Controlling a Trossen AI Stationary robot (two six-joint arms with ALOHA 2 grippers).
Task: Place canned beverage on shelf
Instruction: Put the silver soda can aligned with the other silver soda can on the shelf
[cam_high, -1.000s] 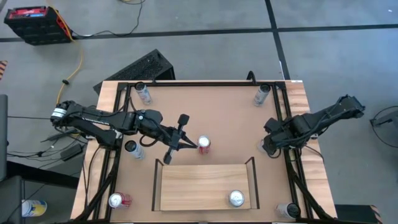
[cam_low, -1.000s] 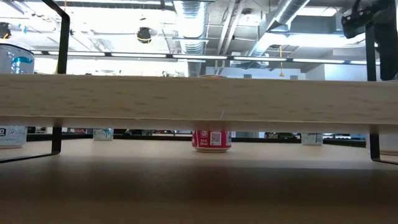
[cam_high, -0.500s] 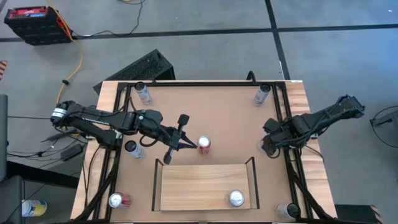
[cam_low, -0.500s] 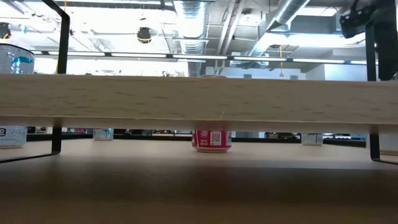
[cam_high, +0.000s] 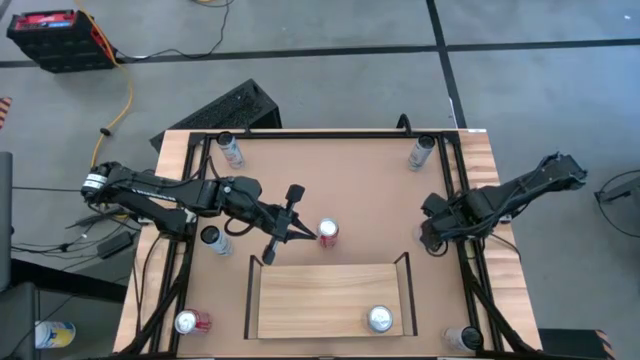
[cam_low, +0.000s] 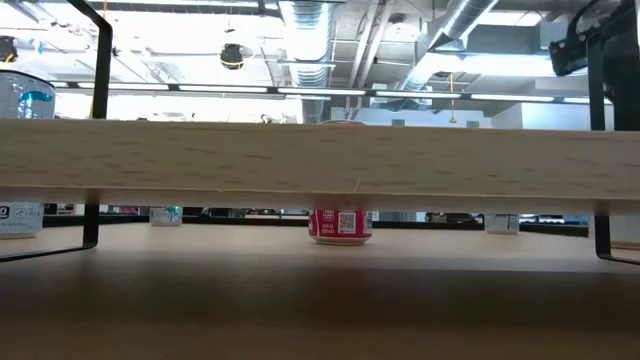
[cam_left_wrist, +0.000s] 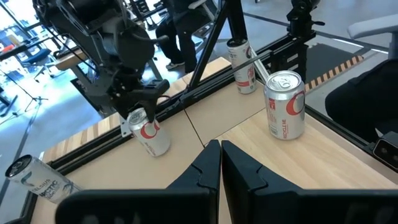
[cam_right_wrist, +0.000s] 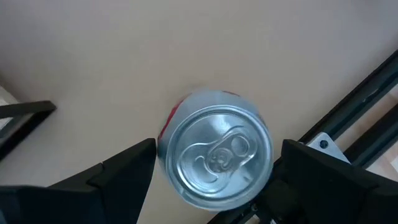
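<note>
We see a brown table (cam_high: 360, 190) with a black frame standing on a grey concrete floor (cam_high: 330, 75); a red and black box (cam_high: 55, 38) with a yellow cable (cam_high: 127, 95) lies on the floor beyond the table's far left corner. The low view shows a ceiling with ducts and strip lights behind the table. The shelf (cam_high: 330, 300), pale wood with black end rails, sits at the near middle of the table and carries one can (cam_high: 379, 319) toward its right end. A red can (cam_high: 328, 232) stands upright on the table just beyond the shelf's far edge. The left gripper (cam_high: 303, 233) is closed on nothing, its tips well above the height of this red can. The right gripper (cam_high: 432, 237) is at the table's right edge with its fingers (cam_right_wrist: 124, 171) spread wide on either side of a second can (cam_right_wrist: 217, 155), seen from above. Further cans stand at the table's corners and left side. Compared with one second ago, the cans and left arm have not moved; the right arm has shifted very slightly
</note>
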